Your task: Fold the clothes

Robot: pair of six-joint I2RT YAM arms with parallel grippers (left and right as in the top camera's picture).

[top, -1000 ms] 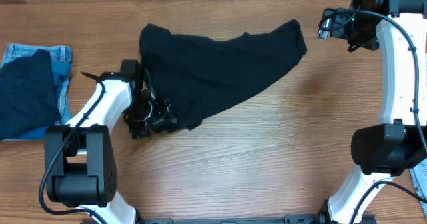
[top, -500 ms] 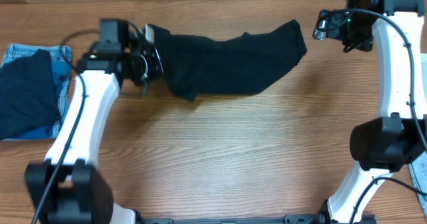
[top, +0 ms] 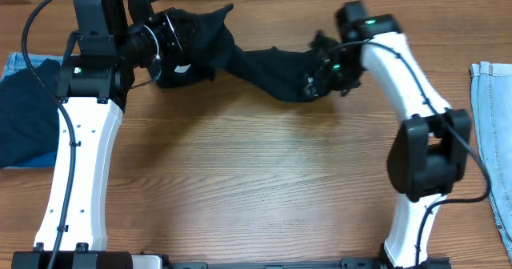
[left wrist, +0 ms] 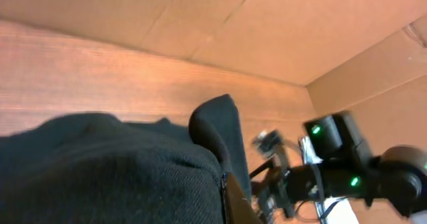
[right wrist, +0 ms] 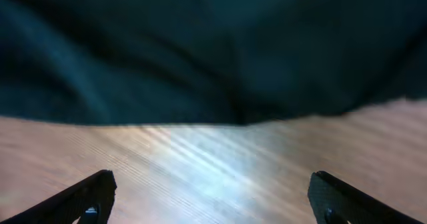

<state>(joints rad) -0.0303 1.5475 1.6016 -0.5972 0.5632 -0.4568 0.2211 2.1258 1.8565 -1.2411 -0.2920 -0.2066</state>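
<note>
A black garment (top: 264,65) hangs stretched in a narrow band across the back of the wooden table (top: 256,181). My left gripper (top: 186,57) is raised at the back left and is shut on the garment's left end. In the left wrist view the bunched black garment (left wrist: 120,171) covers the jaws. My right gripper (top: 318,83) is low at the garment's right end and stands open. In the right wrist view its fingertips (right wrist: 97,192) are spread wide over bare wood, with the black garment's (right wrist: 200,44) edge just ahead of them and nothing between them.
A folded dark blue garment (top: 28,121) lies on blue jeans (top: 76,101) at the left edge. More light denim (top: 492,117) lies at the right edge. A cardboard wall (left wrist: 267,24) stands behind the table.
My left gripper shut on the garment's left edge and lifted it to the back left. The right arm came down from the back right corner to the garment's right end. The garment is now drawn out.
</note>
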